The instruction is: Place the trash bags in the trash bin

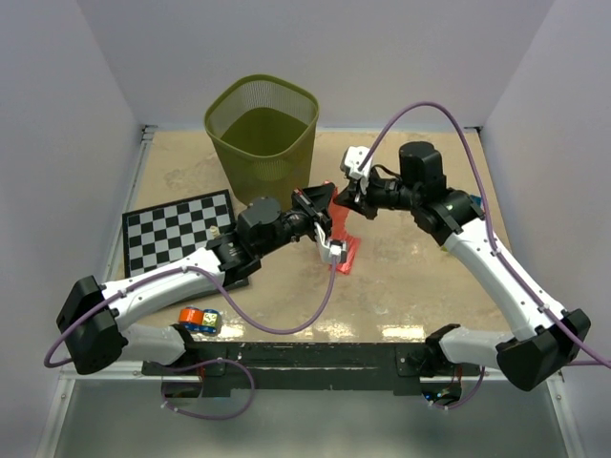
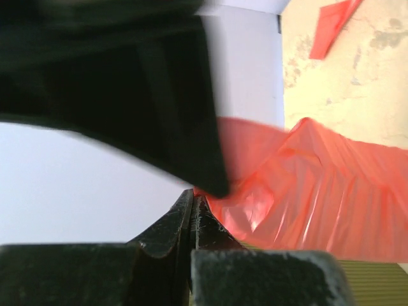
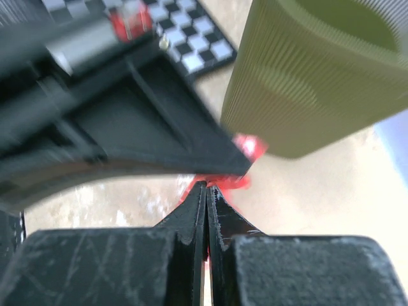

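The olive-green mesh trash bin point(image 1: 261, 129) stands at the back of the table, and its wall shows in the right wrist view point(image 3: 319, 83). A red-pink trash bag point(image 1: 336, 229) hangs between my two grippers, just right of the bin's front corner. My left gripper point(image 1: 319, 204) is shut on its edge; the film spreads to the right in the left wrist view point(image 2: 319, 191). My right gripper point(image 1: 344, 198) meets it tip to tip, shut on the same bag point(image 3: 223, 182). A second red strip point(image 2: 333, 27) lies on the table.
A checkerboard point(image 1: 177, 234) lies at the left under my left arm, also in the right wrist view point(image 3: 191, 38). Small orange-red and blue cylinders sit near the front left edge. White walls close in the table on three sides.
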